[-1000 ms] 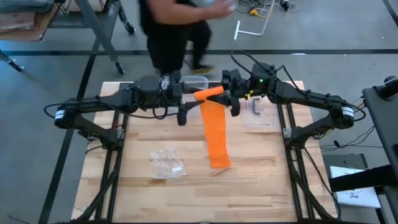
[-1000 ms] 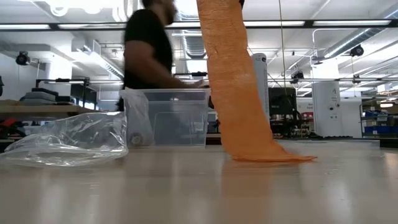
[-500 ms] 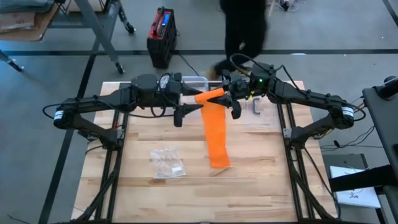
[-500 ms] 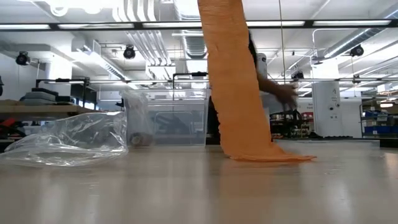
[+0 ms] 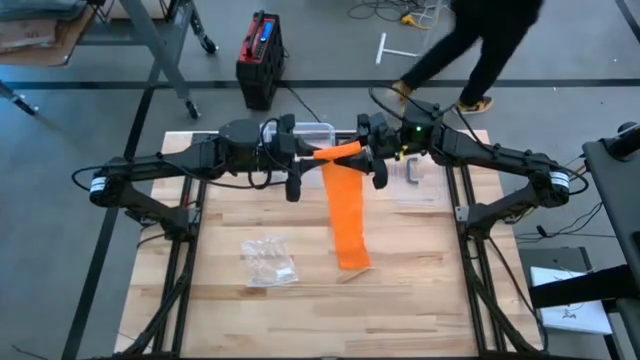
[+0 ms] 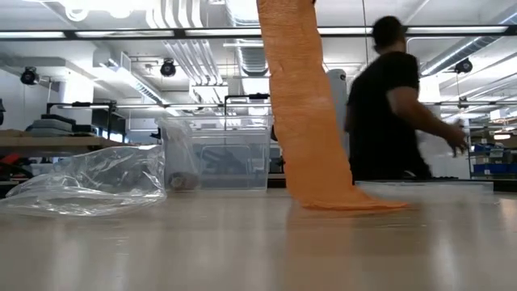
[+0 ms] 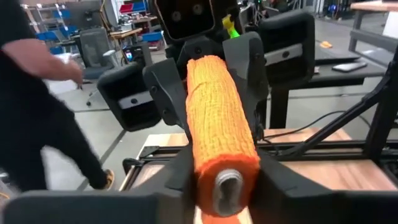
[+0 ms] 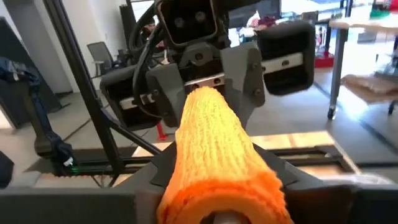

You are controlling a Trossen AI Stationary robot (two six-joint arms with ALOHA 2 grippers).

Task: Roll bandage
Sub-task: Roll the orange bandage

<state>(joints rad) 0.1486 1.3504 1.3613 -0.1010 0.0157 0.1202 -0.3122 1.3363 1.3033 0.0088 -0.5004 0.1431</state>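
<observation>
The orange woven bandage roll (image 5: 337, 151) hangs in the air above the far middle of the wooden desk (image 5: 420, 270), held end to end between the two arms. The left gripper (image 7: 219, 165) pinches one end of the roll with its fingers (image 7: 171, 171) pressed against the cloth, and the right gripper (image 8: 217, 180) pinches the opposite end the same way. From the roll a long flat tail of orange bandage (image 6: 303, 113) drops down, its free end lying on the desk.

The step in hand looks like winding the tail onto the roll. To do it well, both grippers should keep the roll level and turn it evenly, one holding while the other regrips, so the tail winds on square without drifting sideways. Light tension in the hanging strip helps. A crumpled clear plastic bag (image 5: 268, 262) and a clear plastic bin (image 6: 226, 153) sit well apart from it.
</observation>
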